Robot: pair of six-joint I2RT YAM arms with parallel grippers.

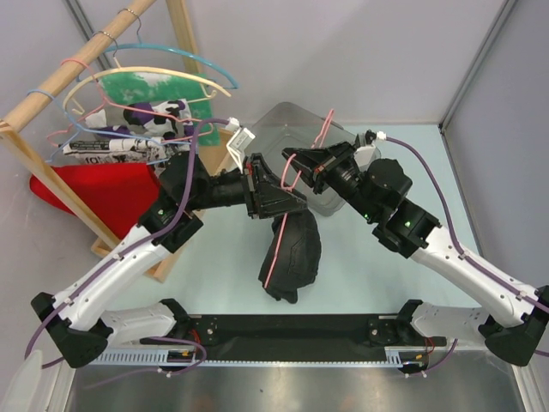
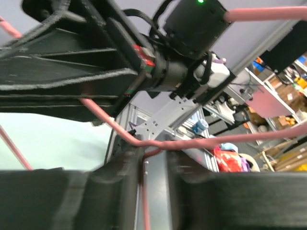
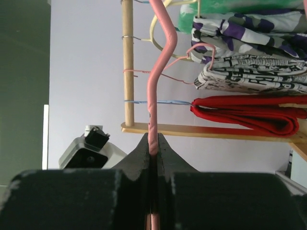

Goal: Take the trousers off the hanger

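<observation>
The trousers (image 1: pixel 292 249) are plain black and the hanger (image 3: pixel 152 96) pink; the folded cloth (image 3: pixel 240 103) is red, the garments (image 3: pixel 240 24) purple-and-white patterned.

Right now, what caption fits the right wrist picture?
Right fingers pinch the pink wire hanger before a wooden clothes rack.

Wooden rack (image 1: pixel 43 93) at far left, slanted rod on top. Hung on rod: blue wire hanger (image 1: pixel 184 56), thick cream hanger (image 1: pixel 146 75) just below. Green cloth (image 1: pixel 146 90) behind cream hanger, purple-and-white patterned garments (image 1: pixel 146 116) folded underneath. Red cloth (image 1: pixel 103 193) lowest, beside rack's post. Clear plastic bin (image 1: pixel 287 124) at far middle of pale green table (image 1: pixel 360 275). Plain grey walls around.
</observation>
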